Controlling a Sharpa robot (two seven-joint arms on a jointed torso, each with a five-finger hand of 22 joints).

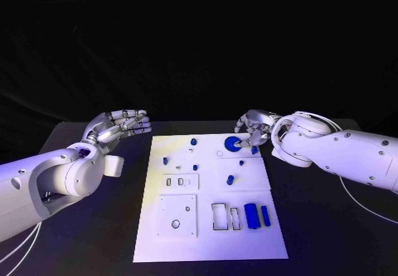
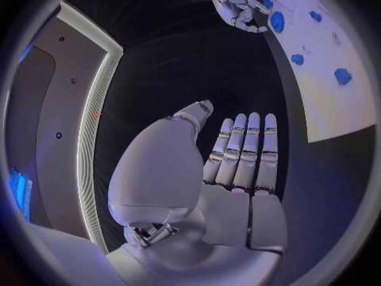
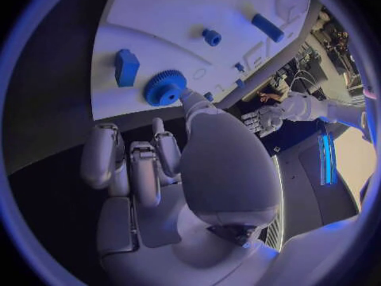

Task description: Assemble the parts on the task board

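Board: white task board (image 1: pixel 207 230) lies flat at mid worktop (image 1: pixel 332 230).
Gear: blue toothed gear (image 1: pixel 233 144) sits on the board's far right corner; in the right wrist view its teeth and hub are plain (image 3: pixel 165 87).
Right hand: right hand (image 1: pixel 253 131) over that corner, thumb tip touching the gear's edge, other fingers curled beside it; whether it grips the gear cannot be told.
Left hand: left hand (image 1: pixel 120 125) held off the board's left side, fingers straight, holding nothing (image 2: pixel 238 165).
Bars: two blue bars (image 1: pixel 257 215) lie near the board's front right, beside rectangular slots.
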